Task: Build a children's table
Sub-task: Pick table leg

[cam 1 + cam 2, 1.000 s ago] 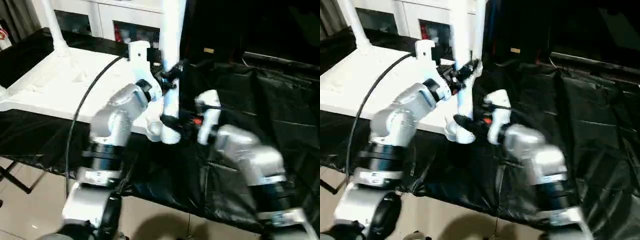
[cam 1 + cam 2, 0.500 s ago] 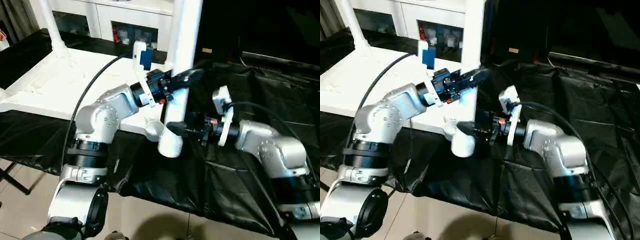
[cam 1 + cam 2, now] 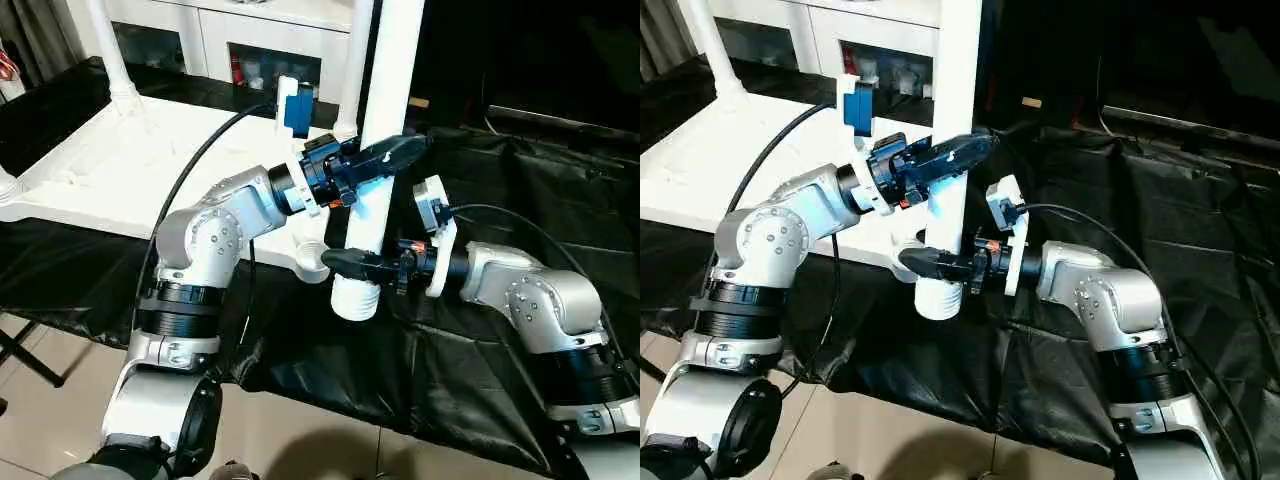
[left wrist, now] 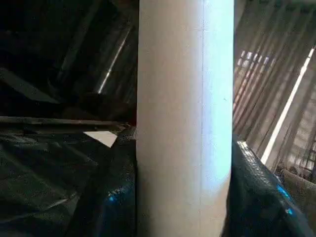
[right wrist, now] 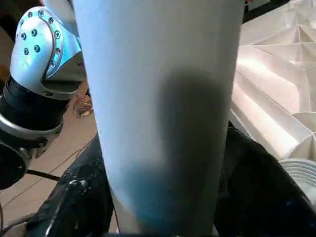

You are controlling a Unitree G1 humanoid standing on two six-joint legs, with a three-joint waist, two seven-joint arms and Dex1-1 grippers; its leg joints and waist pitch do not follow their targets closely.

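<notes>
I hold a white table leg (image 3: 392, 90) nearly upright over the table top's near right corner, its threaded end (image 3: 355, 298) hanging lowest. My left gripper (image 3: 403, 151) is shut on the leg about mid-height; the leg (image 4: 185, 118) stands right before its wrist camera. Lower down, my right gripper (image 3: 346, 262) is closed around the leg (image 5: 158, 98), a black finger on each side. The white table top (image 3: 100, 170) lies upside down on the left, its ribs (image 5: 276, 98) showing. Its corner socket (image 3: 313, 262) sits just left of the threaded end.
A fitted leg (image 3: 110, 50) rises from the top's far left corner, another (image 3: 352, 60) behind the held one. A white cabinet (image 3: 230, 40) with glass doors stands at the back. Crumpled black cloth (image 3: 480, 380) covers the bench; tiled floor (image 3: 60, 400) lies below its front edge.
The leg leans more, and its lower end sits a little further right. My right gripper is still around its lower part. The left grip is unchanged.
</notes>
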